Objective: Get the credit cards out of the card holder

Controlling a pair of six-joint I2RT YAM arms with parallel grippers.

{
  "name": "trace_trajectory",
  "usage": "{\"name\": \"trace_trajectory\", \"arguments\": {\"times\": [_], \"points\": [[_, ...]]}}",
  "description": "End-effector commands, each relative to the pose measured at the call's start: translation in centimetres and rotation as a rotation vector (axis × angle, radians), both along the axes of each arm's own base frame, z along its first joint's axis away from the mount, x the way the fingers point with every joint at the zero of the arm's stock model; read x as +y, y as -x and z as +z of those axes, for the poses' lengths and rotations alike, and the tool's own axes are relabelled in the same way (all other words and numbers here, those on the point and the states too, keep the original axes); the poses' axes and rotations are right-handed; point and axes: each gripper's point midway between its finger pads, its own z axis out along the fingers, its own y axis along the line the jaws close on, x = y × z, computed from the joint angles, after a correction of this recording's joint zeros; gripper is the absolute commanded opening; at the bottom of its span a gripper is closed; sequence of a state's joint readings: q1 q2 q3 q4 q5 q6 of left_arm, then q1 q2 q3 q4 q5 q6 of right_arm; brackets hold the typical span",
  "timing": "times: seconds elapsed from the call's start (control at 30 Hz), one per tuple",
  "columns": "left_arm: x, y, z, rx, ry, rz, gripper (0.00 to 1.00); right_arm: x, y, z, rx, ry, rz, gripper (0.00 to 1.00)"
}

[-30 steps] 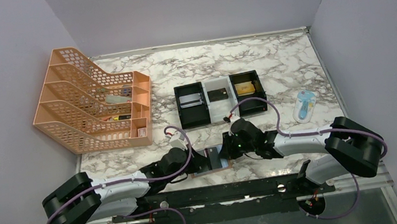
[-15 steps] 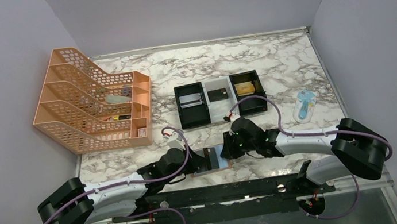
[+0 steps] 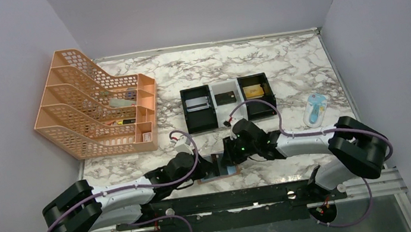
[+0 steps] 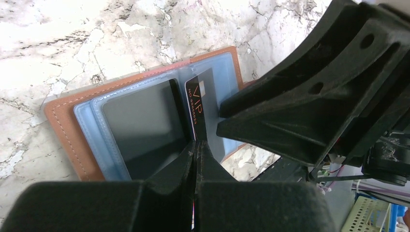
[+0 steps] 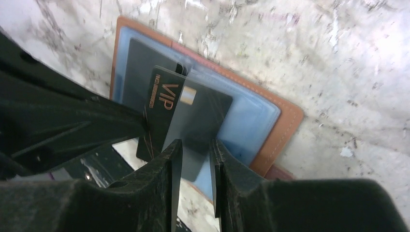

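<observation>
Writing: black card [image 5: 193,111] showing "VIP" in orange, smaller line beside it illegible | Position: card standing out of open holder [image 5: 286,120], holder lying on bench [image 5: 329,53] | Left jaws: pressed together, pinching card edge | Right jaws: slightly spread, straddling card | Overhead: arms hiding card, lettering showing in wrist views only

From above, the left gripper [image 3: 207,167] and the right gripper [image 3: 226,157] cover most of the card holder [image 3: 218,177]. In the left wrist view the black card [image 4: 199,101] has its lower end behind the fingers [image 4: 212,164], so it is perhaps touched there. Things in the orange rack [image 3: 60,126] are too small to name.
</observation>
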State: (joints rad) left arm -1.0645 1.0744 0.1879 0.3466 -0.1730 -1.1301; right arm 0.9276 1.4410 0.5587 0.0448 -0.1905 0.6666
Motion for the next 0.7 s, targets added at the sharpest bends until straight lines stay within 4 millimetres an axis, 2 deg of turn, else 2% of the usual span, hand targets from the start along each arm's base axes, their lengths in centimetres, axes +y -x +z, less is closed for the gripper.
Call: {"name": "trace_trajectory", "arguments": {"times": [0.0,0.23,0.33,0.43,0.6,0.67], "points": [[-0.4,-0.5,0.7,-0.021,0.005,0.005,0.03,-2.0,-0.7,-2.8,0.014,0.124,-0.096,0.29],[-1.2,-0.6,0.8,-0.021,0.032,-0.002,0.18,-3.6,0.0,-4.4,0.041,0.159,-0.139,0.29],[-1.9,-0.5,0.7,-0.011,0.046,-0.019,0.19,-3.7,0.1,-4.6,0.046,0.154,-0.145,0.28],[-2.4,-0.4,0.6,-0.005,0.055,-0.034,0.17,-3.8,0.1,-4.8,0.050,0.162,-0.146,0.27],[-2.4,-0.6,0.7,-0.007,0.058,-0.025,0.01,-4.3,0.0,-5.0,0.040,0.181,-0.157,0.26],[-2.1,-0.6,0.7,-0.007,0.062,-0.010,0.00,-4.5,-0.1,-4.9,0.029,0.190,-0.164,0.26]]}}
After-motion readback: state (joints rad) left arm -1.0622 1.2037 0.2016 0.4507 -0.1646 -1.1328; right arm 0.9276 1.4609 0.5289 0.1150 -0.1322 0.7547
